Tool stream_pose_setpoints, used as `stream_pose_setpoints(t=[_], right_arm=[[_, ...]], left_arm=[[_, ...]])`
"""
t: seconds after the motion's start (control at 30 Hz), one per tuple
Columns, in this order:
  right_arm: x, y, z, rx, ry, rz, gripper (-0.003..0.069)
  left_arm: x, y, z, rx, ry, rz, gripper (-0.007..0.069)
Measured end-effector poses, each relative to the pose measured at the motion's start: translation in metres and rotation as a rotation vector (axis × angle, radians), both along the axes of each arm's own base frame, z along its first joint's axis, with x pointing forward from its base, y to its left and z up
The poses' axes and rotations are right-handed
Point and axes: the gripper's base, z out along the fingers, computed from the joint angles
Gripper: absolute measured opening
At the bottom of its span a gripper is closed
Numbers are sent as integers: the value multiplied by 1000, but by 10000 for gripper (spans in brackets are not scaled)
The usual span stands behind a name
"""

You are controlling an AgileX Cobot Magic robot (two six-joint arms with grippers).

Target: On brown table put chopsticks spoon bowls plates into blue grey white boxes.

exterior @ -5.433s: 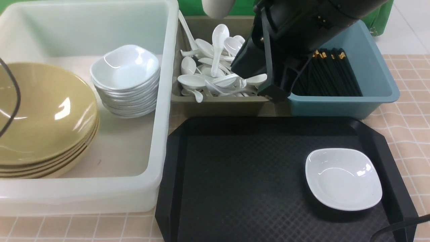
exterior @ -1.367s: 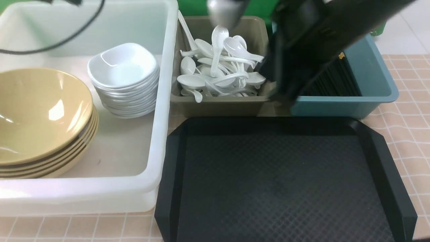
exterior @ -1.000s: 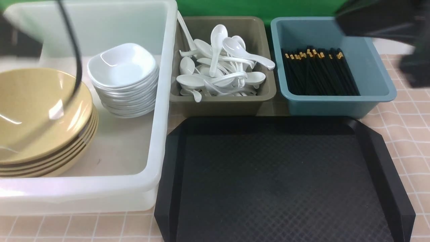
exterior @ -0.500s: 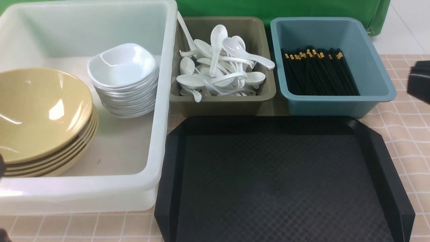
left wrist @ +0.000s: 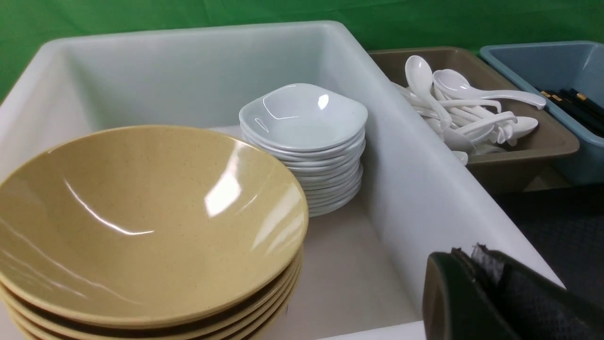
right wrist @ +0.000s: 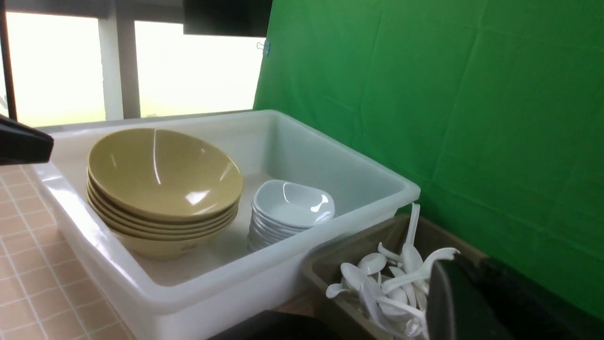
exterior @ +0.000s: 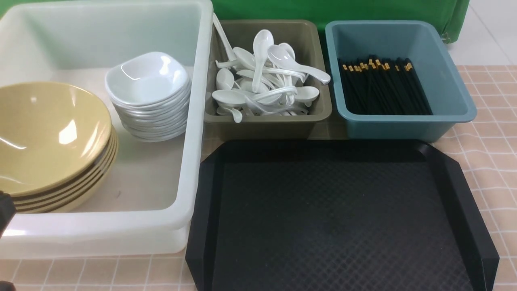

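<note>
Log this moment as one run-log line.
black tray: bare | white box: yellow bowls, white dishes stacked | grey box: spoons | blue box: chopsticks | left gripper, right gripper: partly visible, open/shut unclear

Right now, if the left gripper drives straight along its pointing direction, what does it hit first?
Probably the near rim of the white box. If the left gripper clears it, the yellow bowls or white bowls. Depth unclear.

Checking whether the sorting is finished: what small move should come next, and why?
Likely no pick, just park: the black tray looks bare, and bowls, spoons and chopsticks already lie in the white box, grey box and blue box.
</note>
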Motion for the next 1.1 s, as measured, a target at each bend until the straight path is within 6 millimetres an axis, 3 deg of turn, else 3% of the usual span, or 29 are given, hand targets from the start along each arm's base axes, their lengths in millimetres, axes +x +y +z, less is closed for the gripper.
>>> stream_pose_setpoints(t=[0.57,0.7,0.77,0.9,1.1], right_arm=[[0,-1,-1,-15,-5,-5,106],[1,-4,-11,-77,-23,-36,42],[1,-8,-18,-77,-9,-65,37],[2,-33,-51,39,77,-282,36],[-4,-60,-103,145,49,-561,36]], left_arm=[[0,0,0,0,-1,0,2],[0,0,0,0,-1,0,2],[0,0,0,0,-1,0,2],[0,0,0,0,-1,0,2],[0,0,0,0,-2,0,2]])
